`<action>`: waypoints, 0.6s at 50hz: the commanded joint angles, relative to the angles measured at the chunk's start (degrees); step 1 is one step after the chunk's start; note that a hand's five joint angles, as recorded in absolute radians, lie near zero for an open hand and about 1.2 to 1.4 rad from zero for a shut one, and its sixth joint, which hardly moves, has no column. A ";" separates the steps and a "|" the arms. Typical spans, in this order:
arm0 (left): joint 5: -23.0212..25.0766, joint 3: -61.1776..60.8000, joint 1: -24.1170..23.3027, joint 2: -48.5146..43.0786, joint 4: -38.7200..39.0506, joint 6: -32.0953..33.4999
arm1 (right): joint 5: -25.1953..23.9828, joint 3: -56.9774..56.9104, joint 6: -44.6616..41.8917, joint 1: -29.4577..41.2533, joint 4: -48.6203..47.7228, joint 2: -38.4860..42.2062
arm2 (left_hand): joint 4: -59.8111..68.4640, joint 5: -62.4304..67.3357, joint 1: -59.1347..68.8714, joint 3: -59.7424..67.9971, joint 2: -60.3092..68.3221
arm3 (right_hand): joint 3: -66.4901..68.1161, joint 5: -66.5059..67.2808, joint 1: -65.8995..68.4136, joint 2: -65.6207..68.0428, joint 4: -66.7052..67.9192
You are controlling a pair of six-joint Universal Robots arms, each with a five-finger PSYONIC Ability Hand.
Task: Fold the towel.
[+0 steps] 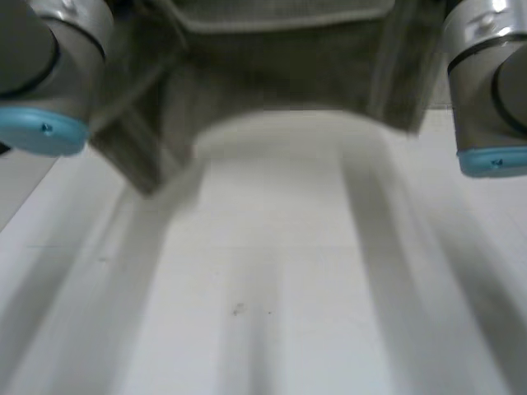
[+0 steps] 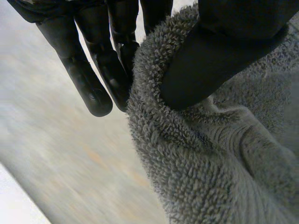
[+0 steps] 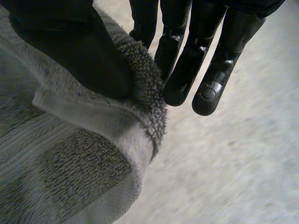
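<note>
Head view: a grey towel [image 1: 280, 66] hangs across the top of the frame, stretched between the left arm [image 1: 41, 74] in the upper left and the right arm [image 1: 494, 82] in the upper right. Its lower edge arches up in the middle and droops lower at both ends, lowest at the left. It is hard to tell whether the drooping ends touch the surface. Below it, the white surface [image 1: 288, 271] spreads wide across the middle and bottom of the frame, marked by a small dark speck [image 1: 239, 309] just below centre.

Left wrist view: the left robot hand [image 2: 210, 56] pinches a fluffy edge of the towel [image 2: 210, 163] between its thumb and nearly straight fingers [image 2: 88, 79]; the cloth bunches beneath the thumb.

Right wrist view: the right robot hand [image 3: 79, 51] pinches the towel [image 3: 70, 182] the same way, thumb against straight fingers [image 3: 210, 70], right at a flat hem [image 3: 93, 116] that turns the corner beside the fingertips.
</note>
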 commanded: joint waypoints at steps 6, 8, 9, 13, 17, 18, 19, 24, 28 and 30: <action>6.15 -28.09 2.80 7.51 -1.51 -1.44 | -7.48 9.82 -0.43 -0.21 23.39 -1.12 | 10.25 11.10 12.26 10.59 10.35 | 11.87 13.33 26.31 12.32 11.44; 7.49 -33.07 3.42 7.78 -2.67 -1.18 | -8.99 12.13 -0.88 -0.30 28.54 -0.59 | 10.25 11.10 12.26 10.59 10.35 | 11.87 13.33 26.31 12.32 11.44; 8.62 -37.51 3.77 8.04 -3.71 -1.00 | -9.78 14.22 -1.57 -0.30 33.59 0.20 | 10.25 11.10 12.26 10.59 10.35 | 11.87 13.33 26.31 12.32 11.44; 9.77 -44.49 4.39 8.13 -5.57 -0.30 | -10.13 18.02 -4.22 -0.30 42.34 2.40 | 10.25 11.10 12.26 10.59 10.35 | 11.87 13.33 26.31 12.32 11.44; 10.04 -49.76 4.83 7.17 -6.97 4.08 | -10.66 21.79 -6.50 -0.56 45.25 3.28 | 10.25 11.10 12.26 10.59 10.35 | 11.87 13.33 26.31 12.32 11.44; 10.04 -49.77 4.83 7.17 -6.97 4.10 | -10.66 22.76 -6.24 -0.91 43.41 3.28 | 10.25 11.10 12.26 10.59 10.35 | 11.87 13.33 26.31 12.32 11.44; 10.04 -50.29 4.83 6.90 -7.06 5.75 | -10.66 22.77 -6.24 -0.91 43.40 3.28 | 10.25 11.10 12.26 10.59 10.35 | 11.87 13.33 26.31 12.32 11.44; 9.95 -49.33 4.83 2.96 -7.41 8.66 | -10.57 25.84 -5.97 -1.97 37.16 3.19 | 10.25 11.10 12.26 10.59 10.35 | 11.87 13.33 26.31 12.32 11.44; 9.77 -47.14 4.22 1.54 -7.50 8.41 | -10.22 27.25 -2.48 -2.32 32.77 2.93 | -18.35 -17.50 -16.33 -18.01 -18.25 | 11.87 13.33 26.31 12.32 11.44; 9.77 -47.04 3.87 1.54 -7.41 8.23 | -10.22 27.60 0.07 -2.67 31.72 2.84 | -29.82 -28.97 -27.80 -29.48 -29.72 | 11.87 13.33 26.31 12.32 11.44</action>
